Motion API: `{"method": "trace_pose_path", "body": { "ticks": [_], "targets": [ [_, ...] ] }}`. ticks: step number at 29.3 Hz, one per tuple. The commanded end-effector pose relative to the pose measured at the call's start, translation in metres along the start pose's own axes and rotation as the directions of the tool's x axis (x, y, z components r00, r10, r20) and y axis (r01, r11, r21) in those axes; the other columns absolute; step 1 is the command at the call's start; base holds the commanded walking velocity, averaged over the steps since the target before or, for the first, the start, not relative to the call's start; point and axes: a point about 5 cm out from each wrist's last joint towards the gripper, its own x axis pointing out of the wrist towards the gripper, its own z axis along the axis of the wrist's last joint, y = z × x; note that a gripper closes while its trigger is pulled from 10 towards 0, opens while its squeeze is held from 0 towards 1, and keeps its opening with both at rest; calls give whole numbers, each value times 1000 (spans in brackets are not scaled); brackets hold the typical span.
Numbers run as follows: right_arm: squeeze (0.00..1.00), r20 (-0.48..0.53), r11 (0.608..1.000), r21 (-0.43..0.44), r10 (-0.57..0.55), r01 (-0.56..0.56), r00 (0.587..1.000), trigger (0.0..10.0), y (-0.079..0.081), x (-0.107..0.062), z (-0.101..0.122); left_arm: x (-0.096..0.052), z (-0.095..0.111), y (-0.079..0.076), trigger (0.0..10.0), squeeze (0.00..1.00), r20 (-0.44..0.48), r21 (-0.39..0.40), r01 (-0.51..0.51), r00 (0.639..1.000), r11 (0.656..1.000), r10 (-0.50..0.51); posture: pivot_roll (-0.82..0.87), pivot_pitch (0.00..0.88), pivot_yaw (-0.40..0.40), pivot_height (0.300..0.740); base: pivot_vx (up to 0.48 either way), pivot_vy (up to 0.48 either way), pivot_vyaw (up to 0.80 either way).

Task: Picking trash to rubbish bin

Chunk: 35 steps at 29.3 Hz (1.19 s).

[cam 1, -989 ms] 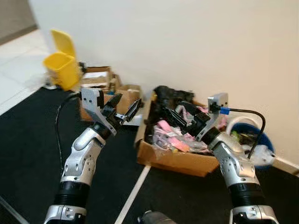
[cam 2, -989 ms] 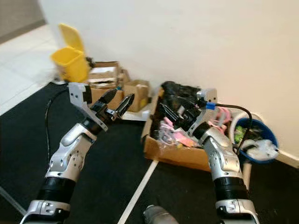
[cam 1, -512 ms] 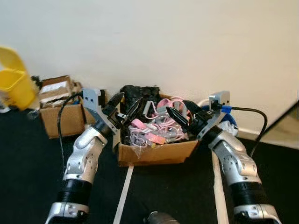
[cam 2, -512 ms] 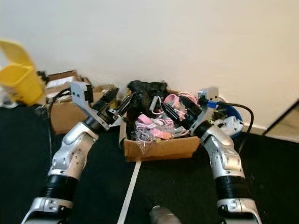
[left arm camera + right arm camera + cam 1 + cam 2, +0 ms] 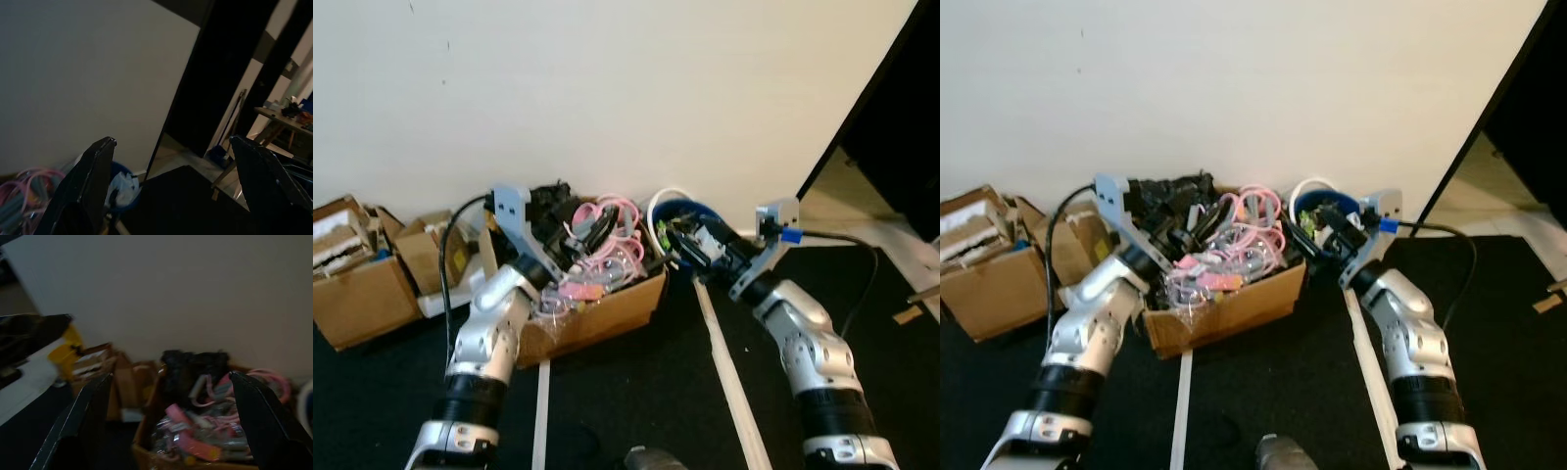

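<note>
A cardboard box [image 5: 607,311] heaped with pink cables, plastic wrap and black trash stands against the white wall. Right of it is a blue bucket [image 5: 697,210] with a white rim, holding crumpled rubbish. My left gripper [image 5: 568,242] hovers over the box's left part, and in the left wrist view it [image 5: 172,141] is open with nothing between the fingers. My right gripper [image 5: 685,249] is raised in front of the bucket, beside the box's right corner. In the right wrist view it [image 5: 170,376] is open and empty, facing the box [image 5: 195,431] and a yellow bin [image 5: 68,355].
Brown cardboard boxes [image 5: 357,286] sit on the floor at the left by the wall. White tape lines [image 5: 724,367] cross the black floor. A dark doorway [image 5: 891,127] opens at the right, with pale floor beyond it.
The whole picture has swung to the right: the yellow bin has left the eye views and the doorway has come in. Both arms stay raised and open near the box.
</note>
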Motion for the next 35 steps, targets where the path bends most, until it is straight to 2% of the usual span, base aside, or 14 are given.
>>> {"method": "trace_pose_path", "body": {
  "ticks": [1,35],
  "targets": [
    [0,-8,1000,2,7,-7,1000,10000,2,1,-1,-2,-1,2,10000,0,-11,9,-5,1000,1000,5,-65,0,-34,740,0,0,-800],
    [0,-12,1000,-16,-11,11,1000,10000,5,3,-2,-7,-2,5,10000,0,-24,8,-22,999,1000,22,-65,0,-4,740,0,0,-800]
  ]
}}
